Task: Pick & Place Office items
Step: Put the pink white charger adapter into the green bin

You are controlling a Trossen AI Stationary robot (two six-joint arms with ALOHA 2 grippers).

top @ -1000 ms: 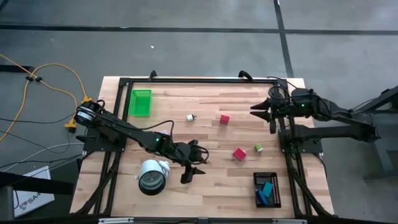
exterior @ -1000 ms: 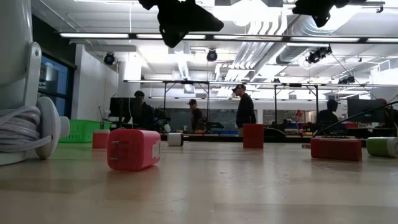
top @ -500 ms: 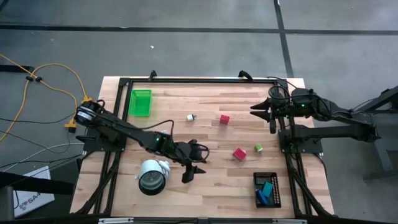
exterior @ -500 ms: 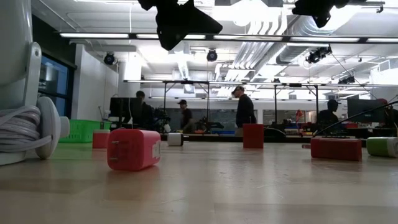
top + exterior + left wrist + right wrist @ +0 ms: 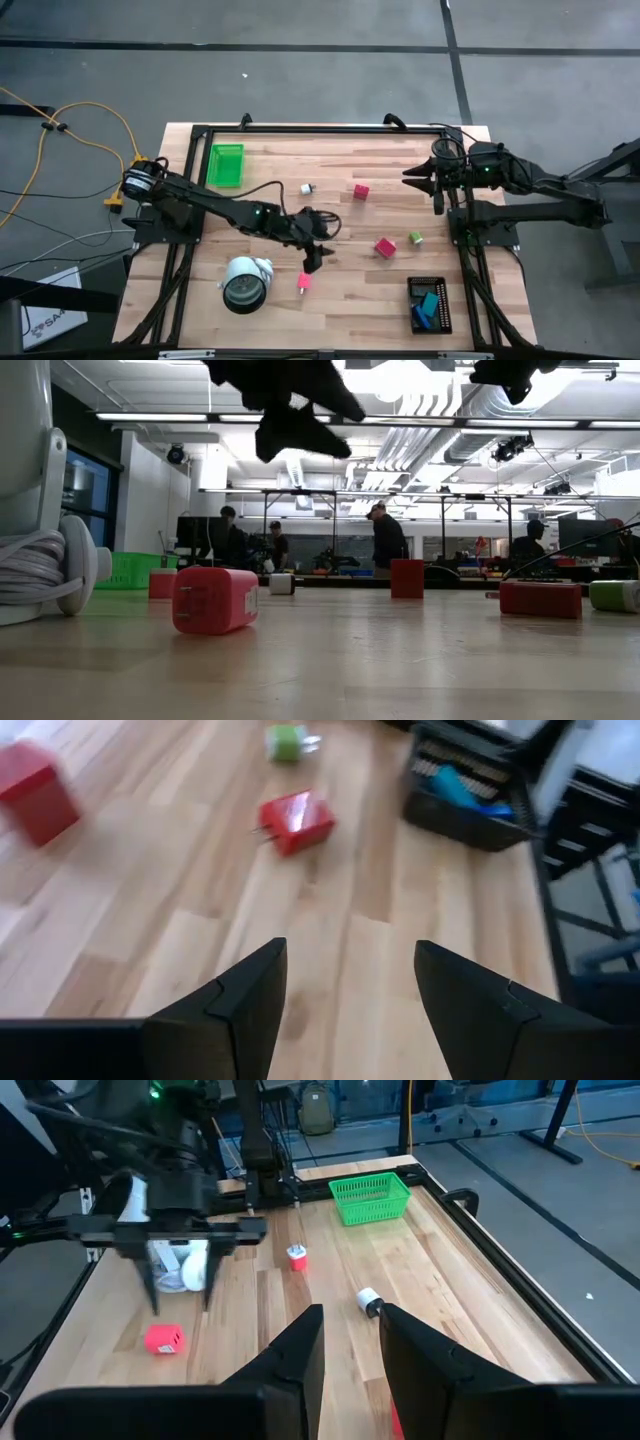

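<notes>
- The left gripper [image 5: 313, 252] hovers over the plank-grained wooden table [image 5: 340, 300], fingers spread and empty; a small red block [image 5: 303, 282] lies just beside it, next to the round white roll [image 5: 244, 282].
- The mesh-walled green tray [image 5: 226, 165] sits at the far left; the black tray [image 5: 429, 304] at the near right holds blue and teal bits [image 5: 428, 303].
- The right gripper [image 5: 421, 178] waits at the far right, fingers nearly pressed together.

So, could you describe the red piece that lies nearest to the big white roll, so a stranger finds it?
Find the big white roll at the table's front left. Just right of it lies a small red block, below the open left gripper. Unlike the other red blocks, it lies alone near the roll.
</notes>
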